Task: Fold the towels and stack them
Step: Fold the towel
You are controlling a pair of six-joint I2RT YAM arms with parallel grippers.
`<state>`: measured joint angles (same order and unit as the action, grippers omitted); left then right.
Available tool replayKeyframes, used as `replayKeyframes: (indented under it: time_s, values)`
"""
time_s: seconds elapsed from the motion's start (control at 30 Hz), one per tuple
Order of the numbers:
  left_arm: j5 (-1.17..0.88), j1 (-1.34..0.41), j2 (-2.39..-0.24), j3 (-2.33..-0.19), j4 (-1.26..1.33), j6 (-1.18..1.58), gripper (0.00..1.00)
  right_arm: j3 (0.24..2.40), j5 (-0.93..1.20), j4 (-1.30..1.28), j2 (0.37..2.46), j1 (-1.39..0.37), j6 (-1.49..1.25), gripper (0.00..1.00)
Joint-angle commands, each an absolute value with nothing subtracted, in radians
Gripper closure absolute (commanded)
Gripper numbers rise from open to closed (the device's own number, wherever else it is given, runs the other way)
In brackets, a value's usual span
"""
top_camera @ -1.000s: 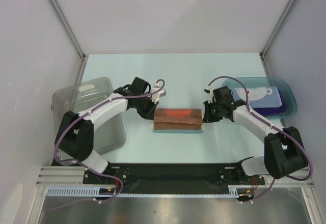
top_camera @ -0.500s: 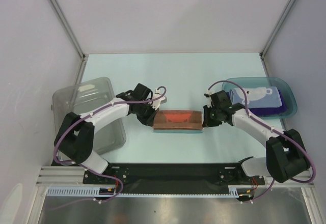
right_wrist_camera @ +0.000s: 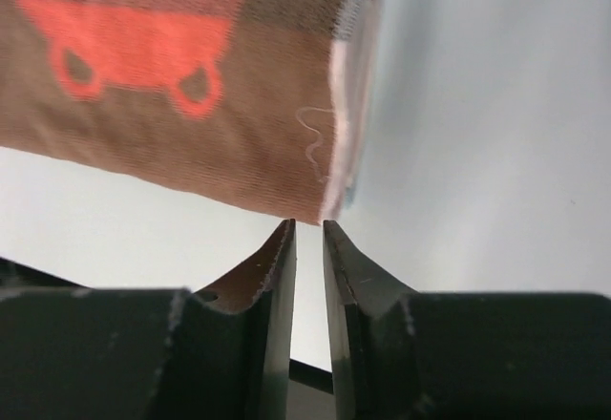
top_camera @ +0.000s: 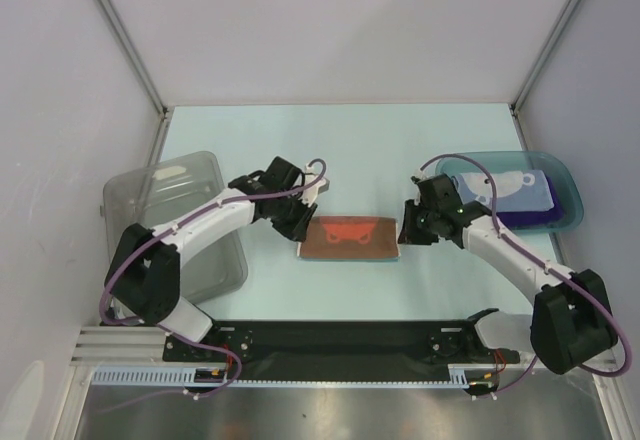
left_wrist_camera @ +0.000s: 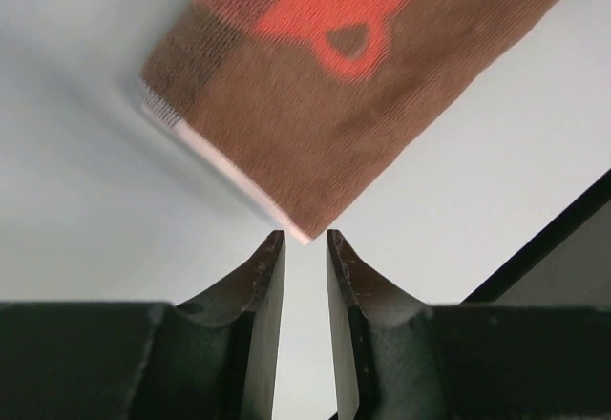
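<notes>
Left wrist: towel (left_wrist_camera: 325,105) just beyond tool (left_wrist_camera: 305,239).

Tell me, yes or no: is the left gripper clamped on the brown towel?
No: the left gripper stands slightly open, its tips just short of the brown towel, with nothing between them.

A pale blue-green counter (top_camera: 340,145) fills the middle, closed in by white walls (top_camera: 330,30) at the back and on both sides. A clear plastic bin (top_camera: 160,185) stands at its left edge. A teal see-through tray (top_camera: 566,182) lies at the right edge, well apart from the bin. A black strip (top_camera: 340,335) runs along the near edge, beside a ribbed metal rail (top_camera: 330,378)
</notes>
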<state>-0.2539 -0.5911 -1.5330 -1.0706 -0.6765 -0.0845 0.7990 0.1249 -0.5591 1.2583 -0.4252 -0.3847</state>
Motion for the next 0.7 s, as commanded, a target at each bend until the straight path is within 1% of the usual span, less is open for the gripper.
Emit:
replayKeyframes:
  time_s: [0.0,0.13,0.33,0.4,0.53,0.67]
  values:
    - [-0.320,-0.617,-1.509,-1.100,-0.606,-0.006,0.71,0.822,0.190,-0.465,1.236,-0.433,-0.459,0.79]
    - [-0.370,-0.626,-1.551,-1.019,-0.491,0.072,0.73,0.734,0.245,-0.324,1.258,-0.434,-0.497,0.78]
    - [-0.339,-0.629,-1.637,-0.930,-0.400,0.120,0.75,0.654,0.222,-0.203,1.359,-0.425,-0.462,0.79]
    - [-0.328,-0.629,-1.655,-0.920,-0.384,0.124,0.75,0.653,0.198,-0.201,1.380,-0.423,-0.453,0.80]
    - [-0.308,-0.629,-1.661,-0.960,-0.410,0.144,0.76,0.699,0.147,-0.279,1.381,-0.422,-0.423,0.80]
    - [-0.264,-0.629,-1.644,-1.041,-0.483,0.150,0.71,0.755,0.144,-0.334,1.330,-0.422,-0.411,0.80]
